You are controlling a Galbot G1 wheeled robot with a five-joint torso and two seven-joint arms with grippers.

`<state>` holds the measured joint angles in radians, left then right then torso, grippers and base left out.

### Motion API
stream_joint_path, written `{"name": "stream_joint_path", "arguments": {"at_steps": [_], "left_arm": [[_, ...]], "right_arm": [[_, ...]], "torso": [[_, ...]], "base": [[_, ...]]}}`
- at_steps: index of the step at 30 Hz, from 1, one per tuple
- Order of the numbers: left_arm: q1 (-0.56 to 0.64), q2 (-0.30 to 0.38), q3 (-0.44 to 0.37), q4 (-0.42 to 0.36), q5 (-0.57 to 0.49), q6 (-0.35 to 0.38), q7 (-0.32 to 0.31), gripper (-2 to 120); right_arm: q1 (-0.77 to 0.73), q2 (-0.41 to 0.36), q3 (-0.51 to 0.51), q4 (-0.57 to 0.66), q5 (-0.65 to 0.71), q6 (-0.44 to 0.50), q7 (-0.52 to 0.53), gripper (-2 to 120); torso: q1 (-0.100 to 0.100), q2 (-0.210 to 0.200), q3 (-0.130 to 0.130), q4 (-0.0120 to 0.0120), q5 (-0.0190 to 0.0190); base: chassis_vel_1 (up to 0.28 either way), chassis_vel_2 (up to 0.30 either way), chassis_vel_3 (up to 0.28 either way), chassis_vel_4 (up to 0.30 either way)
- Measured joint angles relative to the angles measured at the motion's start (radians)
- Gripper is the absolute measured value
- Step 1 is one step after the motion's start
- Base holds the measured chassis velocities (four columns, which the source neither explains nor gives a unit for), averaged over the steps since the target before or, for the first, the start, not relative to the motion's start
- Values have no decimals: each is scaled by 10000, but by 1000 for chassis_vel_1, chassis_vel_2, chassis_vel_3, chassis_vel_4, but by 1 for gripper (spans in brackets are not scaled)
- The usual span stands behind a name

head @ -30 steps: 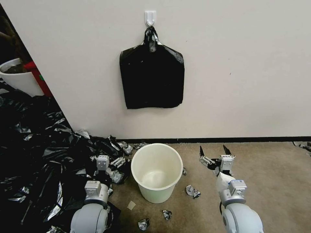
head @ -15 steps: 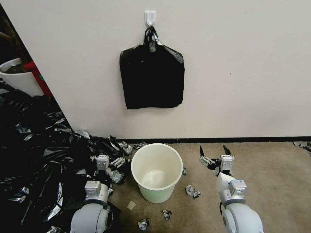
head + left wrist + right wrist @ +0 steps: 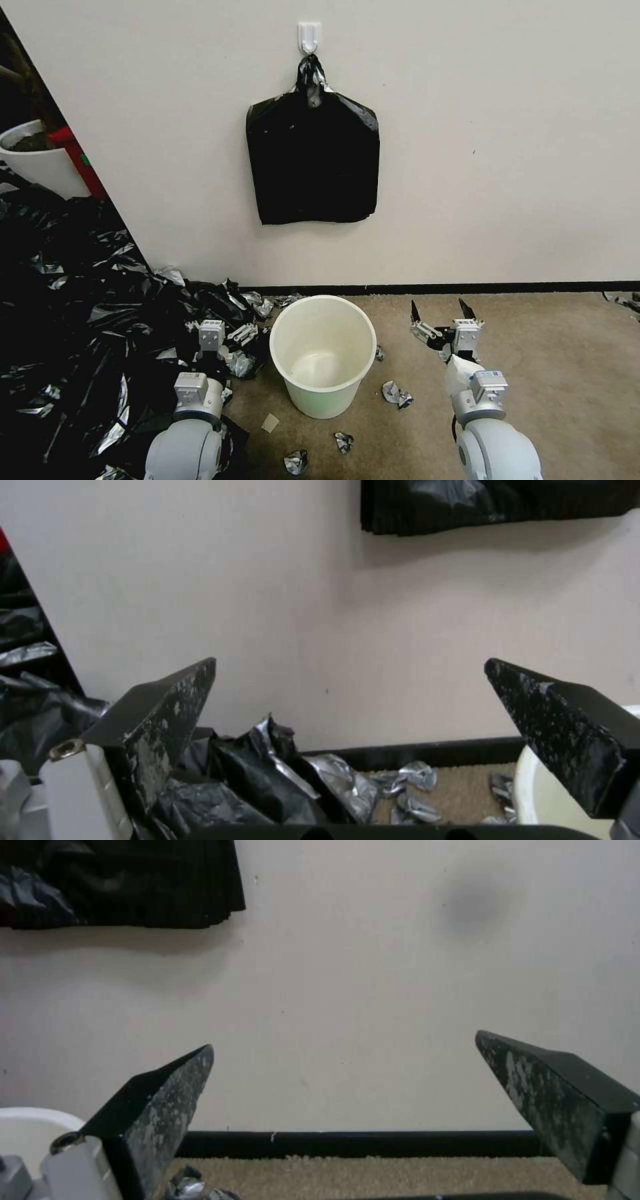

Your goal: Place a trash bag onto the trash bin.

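The trash bin (image 3: 323, 353), a cream-white bucket, stands upright and unlined on the carpet near the wall; its rim also shows in the left wrist view (image 3: 533, 780) and the right wrist view (image 3: 27, 1127). The trash bag hangs in view, in the black stack on the wall hook above the bin. My left gripper (image 3: 230, 315) hovers open just left of the bin, over crumpled black film, with nothing between its fingers (image 3: 180, 705). My right gripper (image 3: 439, 310) hangs open to the right of the bin, above bare carpet, its fingers (image 3: 173, 1090) holding nothing.
A thick flat black bag stack (image 3: 312, 160) hangs from a white wall hook (image 3: 309, 37) above the bin. A large heap of black plastic film (image 3: 73, 320) covers the floor on the left. A white pot (image 3: 33, 160) stands at far left. Crumpled scraps (image 3: 397, 393) lie near the bin.
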<state>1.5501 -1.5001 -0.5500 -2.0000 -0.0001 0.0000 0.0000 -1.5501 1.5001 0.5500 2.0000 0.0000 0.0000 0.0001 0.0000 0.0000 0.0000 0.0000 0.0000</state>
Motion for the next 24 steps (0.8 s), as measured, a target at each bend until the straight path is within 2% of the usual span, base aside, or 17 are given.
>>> {"name": "stream_joint_path", "arguments": {"at_steps": [8,10,11,14,16,18,19,20,22,24], "left_arm": [[140,-33,-17,-136,-83,-69,-63,100],[892,-240,-99,-836,-501,-565,-483,100],[892,-240,-99,-836,-501,-565,-483,100],[2153,-597,-253,-2004,-1188,-1409,-1220,100],[2279,-634,-269,-2120,-1265,-1504,-1303,100],[2340,-561,-554,-2234,-1030,-1969,-1081,100],[2299,-438,-982,-2361,-578,-2463,-691,100],[2299,-438,-982,-2361,-578,-2463,-691,100],[2277,-392,-1336,-2430,-205,-2943,-125,100],[2267,-377,-1421,-2480,-143,-3079,60,100]], "right_arm": [[-3,-58,-53,11,22,17,106,100],[-43,-378,-347,226,227,225,710,100],[-43,-378,-347,226,227,225,710,100],[-136,-1013,-935,643,639,637,1903,100],[-155,-1167,-1080,737,743,732,2200,100],[-205,-1511,-1396,971,960,957,2849,100],[-245,-1785,-1648,1150,1140,1137,3368,100],[-245,-1785,-1648,1150,1140,1137,3368,100],[-266,-1920,-1768,1238,1230,1225,3627,100],[-266,-1931,-1784,1248,1236,1234,3647,100]], "torso": [[0,0,0,-4,0],[0,0,0,-3,0],[0,0,0,-3,0],[-1,0,-1,7,6],[-1,0,-1,5,8],[0,0,0,2,-10],[0,1,-1,-2,9],[0,1,-1,-2,9],[0,1,0,0,-7],[-1,0,-1,-1,0]], "base": [[0,0,0,0],[0,0,0,0],[0,0,0,0],[0,0,0,0],[0,0,0,0],[0,0,0,0],[0,0,0,0],[0,0,0,0],[0,0,0,0],[0,0,0,0]]}}
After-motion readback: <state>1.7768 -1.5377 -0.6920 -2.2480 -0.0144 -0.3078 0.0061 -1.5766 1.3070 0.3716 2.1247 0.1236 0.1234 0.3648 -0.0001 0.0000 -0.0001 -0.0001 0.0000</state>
